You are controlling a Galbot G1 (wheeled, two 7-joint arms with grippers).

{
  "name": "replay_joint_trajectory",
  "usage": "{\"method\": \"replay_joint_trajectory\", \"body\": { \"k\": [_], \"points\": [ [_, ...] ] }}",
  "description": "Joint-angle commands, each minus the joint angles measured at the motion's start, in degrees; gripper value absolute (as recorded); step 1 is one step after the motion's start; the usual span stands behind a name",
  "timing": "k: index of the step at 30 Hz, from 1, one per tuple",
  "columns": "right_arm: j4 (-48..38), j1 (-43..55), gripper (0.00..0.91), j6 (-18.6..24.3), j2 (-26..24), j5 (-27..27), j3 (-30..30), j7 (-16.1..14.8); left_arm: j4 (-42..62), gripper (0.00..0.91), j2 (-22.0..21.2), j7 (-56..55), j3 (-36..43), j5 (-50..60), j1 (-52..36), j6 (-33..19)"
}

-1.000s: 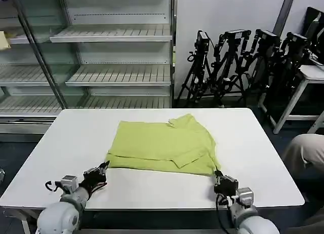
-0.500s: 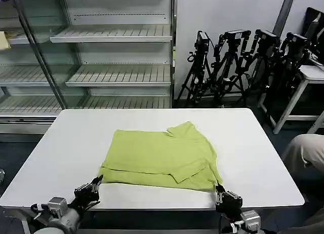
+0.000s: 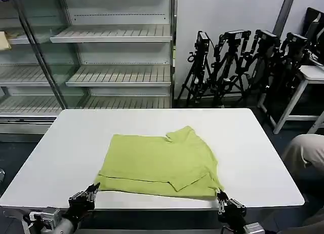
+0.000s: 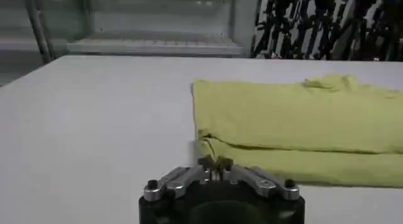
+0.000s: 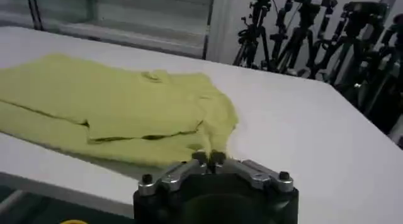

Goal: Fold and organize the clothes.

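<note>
A lime T-shirt (image 3: 162,160) lies folded flat on the white table (image 3: 76,138), its hem edge close to the table's near edge. My left gripper (image 3: 92,188) is at the shirt's near left corner, shut with a bit of the fabric pinched between its tips. My right gripper (image 3: 221,197) is at the near right corner, also shut on fabric. The left wrist view has the T-shirt (image 4: 296,124) running from the left gripper (image 4: 215,161). In the right wrist view, the T-shirt (image 5: 113,106) leads straight into the right gripper (image 5: 209,158).
Both grippers hang at the table's near edge. Bare tabletop lies left, right and behind the shirt. Empty metal shelving (image 3: 116,51) stands behind the table, a row of black tripods (image 3: 243,62) at the back right, and another white table (image 3: 311,74) at far right.
Both grippers have drawn back toward the table's near edge, and the T-shirt has slid with them toward me. Its back edge is now farther from the table's far side.
</note>
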Motion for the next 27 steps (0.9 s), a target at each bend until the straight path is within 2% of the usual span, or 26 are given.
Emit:
{"method": "replay_joint_trajectory", "body": {
  "k": [1, 5, 9, 12, 18, 22, 25, 27],
  "points": [
    [2.1, -1.48, 0.907, 0.24, 0.06, 1.89, 2.58, -0.82, -4.15, 0.907, -0.76, -0.27, -1.25, -0.87, 1.14, -0.23],
    [7.44, -0.31, 0.907, -5.58, -0.51, 8.25, 4.62, -0.29, -8.28, 0.907, -1.91, -0.76, -0.69, -1.29, -1.46, -0.38],
    [5.19, 10.96, 0.907, -7.16, -0.74, 9.83, 1.92, 2.31, -3.59, 0.907, 1.5, -0.91, 3.06, -1.24, -8.16, -1.78],
    [-3.28, 25.14, 0.907, -7.74, -0.86, 10.09, -1.64, 3.59, 2.6, 0.907, 4.77, -0.85, 6.04, -1.34, -14.63, -2.14],
    [-19.1, 44.89, 0.907, -7.76, 0.12, 11.02, -10.72, 5.56, 15.3, 0.907, 11.06, -1.69, 11.95, -2.58, -26.89, -2.72],
    [-26.66, 52.62, 0.907, -7.77, 1.05, 12.15, -14.74, 7.17, 21.32, 0.907, 11.14, -2.38, 15.02, -2.54, -33.15, -4.0],
    [-33.81, 58.62, 0.907, -7.75, 2.23, 14.95, -18.5, 10.1, 26.16, 0.907, 10.65, -2.75, 16.96, -2.68, -38.39, -2.62],
    [-36.07, 60.35, 0.907, -7.72, 2.67, 15.36, -19.6, 10.54, 28.81, 0.907, 10.68, -3.04, 17.93, -3.3, -40.77, -1.06]
  ]
}}
